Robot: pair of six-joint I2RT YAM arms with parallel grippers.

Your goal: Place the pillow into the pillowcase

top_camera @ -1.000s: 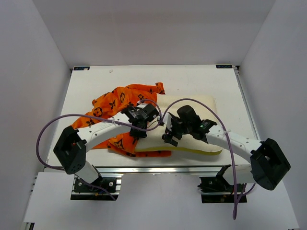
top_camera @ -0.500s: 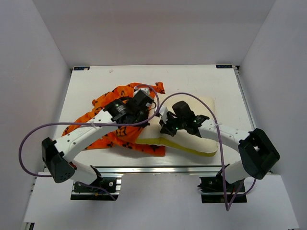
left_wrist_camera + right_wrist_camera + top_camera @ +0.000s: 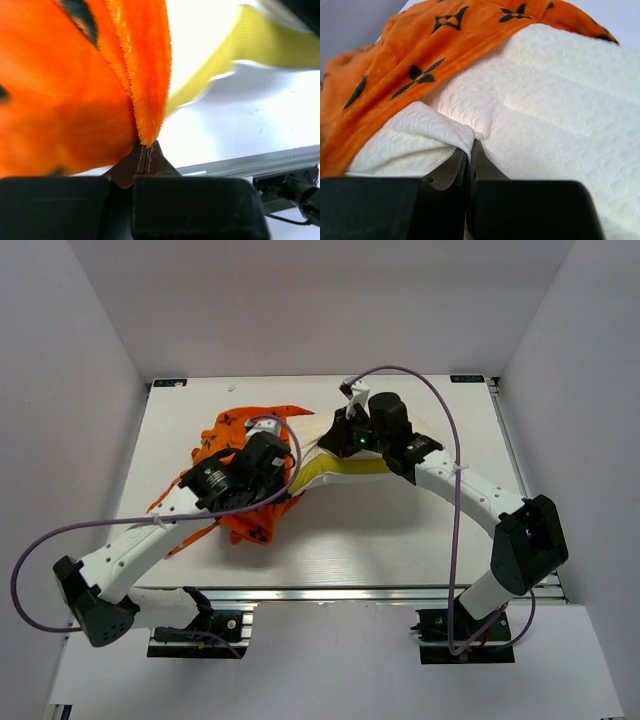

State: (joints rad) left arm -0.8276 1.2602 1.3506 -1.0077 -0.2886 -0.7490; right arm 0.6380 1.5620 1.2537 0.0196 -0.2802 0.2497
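The pillow (image 3: 322,432) is being held at upper centre of the top view, w/ its long axis running approx. left-right across the table (image 3: 400,530). A yellow side band (image 3: 280,45) is showing along its lower edge. The orange pillowcase (image 3: 232,428) is lying bunched directly to its left, at centre-left of the frame, so the pillow's left end is facing the fabric.

The right gripper (image 3: 470,145) is being kept clamped on a pinched fold of the pillow's white quilted cover, jaws nearly together w/ only the fold between them. The left gripper (image 3: 146,149) is likewise closed tight on a doubled orange edge of the pillowcase. In its wrist view the fabric is hanging up and left from the tips, w/ the yellow band at upper right.

In the right wrist view, orange cloth is being draped over the pillow's far left corner. Whether that corner is actually inside the opening or only overlaid cannot be told from these views.

The coming move is judged to turn on this line-up: the pillow would need driving leftward along its long axis while the pillowcase edge is drawn rightward over it. The right arm is nearer the pillow, the left nearer the opening. Insertion is judged to be at an early stage.
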